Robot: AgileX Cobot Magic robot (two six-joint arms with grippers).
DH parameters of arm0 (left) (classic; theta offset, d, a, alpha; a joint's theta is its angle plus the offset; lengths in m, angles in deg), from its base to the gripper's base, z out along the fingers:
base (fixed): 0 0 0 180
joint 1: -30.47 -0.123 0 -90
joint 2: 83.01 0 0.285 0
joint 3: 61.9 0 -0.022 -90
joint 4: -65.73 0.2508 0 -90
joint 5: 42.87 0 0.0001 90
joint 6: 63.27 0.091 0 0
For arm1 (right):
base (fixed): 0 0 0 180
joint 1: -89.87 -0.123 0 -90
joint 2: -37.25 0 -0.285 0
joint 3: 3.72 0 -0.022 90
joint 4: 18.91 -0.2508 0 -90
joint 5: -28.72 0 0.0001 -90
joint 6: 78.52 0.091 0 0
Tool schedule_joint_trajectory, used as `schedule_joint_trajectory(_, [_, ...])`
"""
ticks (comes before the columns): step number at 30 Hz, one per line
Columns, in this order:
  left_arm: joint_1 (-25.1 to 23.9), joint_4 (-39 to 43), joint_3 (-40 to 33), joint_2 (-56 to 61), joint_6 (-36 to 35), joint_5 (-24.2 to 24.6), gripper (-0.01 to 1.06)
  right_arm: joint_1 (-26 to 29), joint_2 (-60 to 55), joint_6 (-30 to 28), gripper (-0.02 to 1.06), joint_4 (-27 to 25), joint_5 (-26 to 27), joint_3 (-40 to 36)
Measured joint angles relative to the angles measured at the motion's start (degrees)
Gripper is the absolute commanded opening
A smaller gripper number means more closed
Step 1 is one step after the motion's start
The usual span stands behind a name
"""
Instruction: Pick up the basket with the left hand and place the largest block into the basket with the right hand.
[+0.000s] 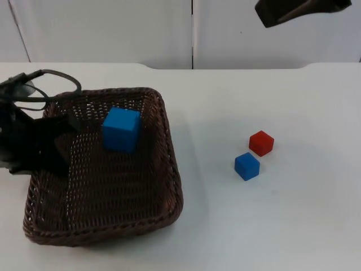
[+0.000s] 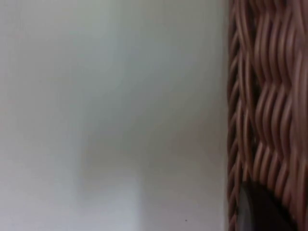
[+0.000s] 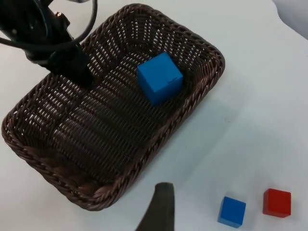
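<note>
The left gripper is clamping the nine-o'clock rim of the dark brown woven wicker basket, light but flexing. The large blue cube block, rigid and light, is lying inside the basket towards twelve o'clock, best held by opposite flat faces. The right gripper is waiting up at one o'clock; I cannot tell its finger state.

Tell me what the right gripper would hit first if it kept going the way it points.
Probably the basket: the right gripper aims at its near rim, with the big blue block beyond. Depth is unclear, so it might meet bare table first.
</note>
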Motion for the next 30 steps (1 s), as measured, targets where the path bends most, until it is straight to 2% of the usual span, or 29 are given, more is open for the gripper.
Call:
schedule_joint_trajectory(1, [0.0,-0.1,0.0,-0.1,0.1,0.0,0.09,0.0,0.0,0.1,0.74,0.0,0.0,0.0])
schedule_joint_trajectory(3, [0.0,-0.1,0.0,-0.1,0.2,0.2,0.24,0.0,0.0,0.1,0.74,0.0,0.0,0.0])
schedule_joint_trajectory(5, [0.0,-0.2,0.1,-0.1,0.3,0.4,0.47,0.0,0.0,0.1,0.74,0.0,0.0,0.0])
schedule_joint_trajectory(6, [0.0,-0.4,0.1,-0.1,0.4,1.1,0.47,0.0,0.0,0.1,0.74,0.0,0.0,0.0])
schedule_joint_trajectory(7, [0.0,-0.6,0.1,-0.1,0.5,1.6,0.58,0.0,0.0,0.1,0.74,0.0,0.0,0.0])
schedule_joint_trajectory(10, [0.0,-1.0,0.1,-0.1,0.5,3.8,0.81,0.0,0.0,0.1,0.74,0.0,0.0,0.0])
schedule_joint_trajectory(11, [0.0,-1.0,0.1,0.0,0.8,4.7,0.81,0.0,0.0,0.1,0.74,0.0,0.0,0.0])
schedule_joint_trajectory(14, [0.0,-1.0,0.1,1.6,1.7,6.1,0.90,0.0,0.0,0.2,0.74,0.0,0.0,0.0])
schedule_joint_trajectory(21, [0.0,-1.0,0.1,8.1,2.8,6.1,0.90,0.0,0.1,0.4,0.74,0.0,0.0,0.0])
schedule_joint_trajectory(30, [0.0,0.3,0.1,22.4,3.1,7.4,0.90,0.0,0.1,1.6,0.74,0.0,0.1,0.0])
